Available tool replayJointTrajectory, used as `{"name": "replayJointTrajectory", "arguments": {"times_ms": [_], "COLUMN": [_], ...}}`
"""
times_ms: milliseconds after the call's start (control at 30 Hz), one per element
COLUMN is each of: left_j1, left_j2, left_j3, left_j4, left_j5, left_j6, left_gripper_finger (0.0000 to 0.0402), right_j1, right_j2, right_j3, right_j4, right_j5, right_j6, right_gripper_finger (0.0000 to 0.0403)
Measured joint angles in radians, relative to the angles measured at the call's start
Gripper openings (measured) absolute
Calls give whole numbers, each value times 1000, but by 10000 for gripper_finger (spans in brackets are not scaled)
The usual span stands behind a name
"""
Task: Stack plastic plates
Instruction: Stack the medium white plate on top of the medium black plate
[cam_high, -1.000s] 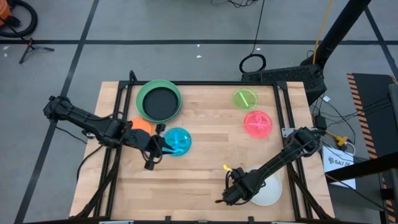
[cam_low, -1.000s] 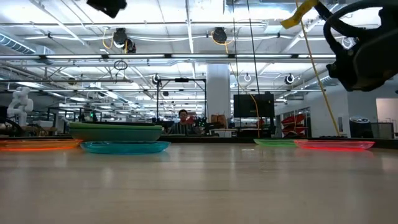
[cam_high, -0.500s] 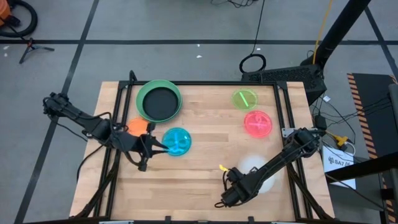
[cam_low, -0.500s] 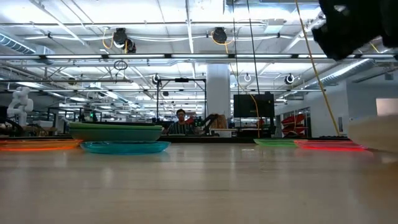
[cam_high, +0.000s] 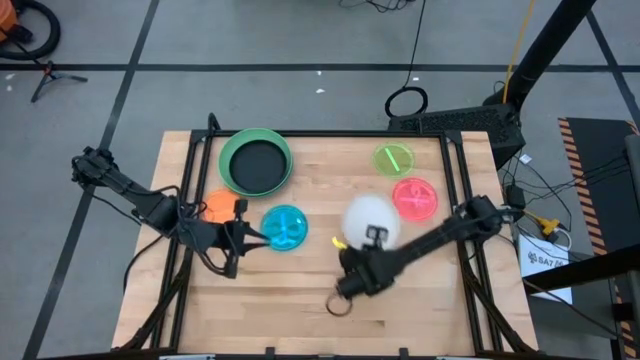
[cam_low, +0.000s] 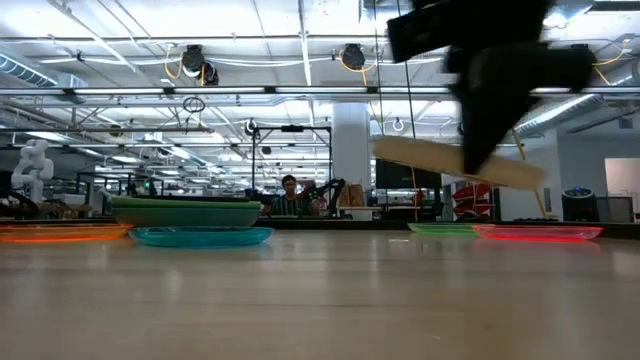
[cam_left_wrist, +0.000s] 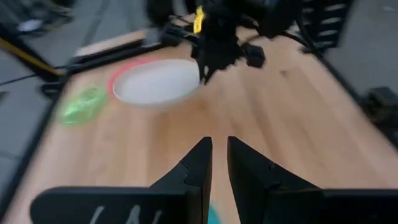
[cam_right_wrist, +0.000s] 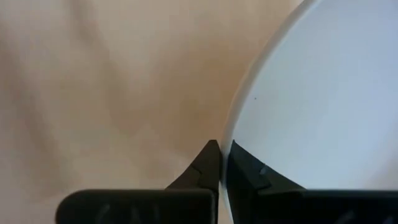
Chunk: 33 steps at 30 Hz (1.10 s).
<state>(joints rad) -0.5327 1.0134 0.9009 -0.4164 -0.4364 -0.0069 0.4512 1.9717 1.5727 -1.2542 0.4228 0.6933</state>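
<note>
I've got the right end effector clamped on the white plate rim, plate lifted mid-tabletop so it clears the pink plate. Left end effector nearly together, empty, by the blue plate.

The white plate, which lay at the worktop's near right corner a second ago, has been lifted clear and now hangs tilted above the middle, just left of the pink plate. The right gripper has closed its jaws on the plate's rim. The left gripper has pulled back slightly left.
</note>
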Motion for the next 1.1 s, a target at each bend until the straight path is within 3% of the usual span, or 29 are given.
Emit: {"name": "replayJointTrajectory", "arguments": {"times_ms": [133, 333, 533, 633, 767, 967, 1100], "left_j1": [8, 39, 62, 62, 62, 62, 62], "left_j2": [0, -34, -145, -215, -291, -346, -349], "left_j3": [0, 0, 0, 0, 0, 0, 0], "left_j4": [-16, -53, -81, -81, -80, -80, -77], "left_j5": [-126, -267, -352, -386, -413, -429, -459], "left_j6": [3, 12, 12, 12, 11, 36, 50], "left_gripper_finger": [58, 58, 58, 58, 58, 58, 58], "right_j1": [-121, -314, -486, -560, -627, -654, -654], "right_j2": [0, 0, 0, 6, 7, 27, 111], "right_j3": [0, 0, 0, 1, 1, 49, 157], "right_j4": [79, 407, 838, 1011, 1111, 1102, 1024], "right_j5": [91, 122, -80, -231, -370, -416, -448], "right_j6": [-299, -841, -1292, -1384, -1422, -1478, -1515], "right_gripper_finger": [3, 3, 3, 3, 3, 3, 3]}}
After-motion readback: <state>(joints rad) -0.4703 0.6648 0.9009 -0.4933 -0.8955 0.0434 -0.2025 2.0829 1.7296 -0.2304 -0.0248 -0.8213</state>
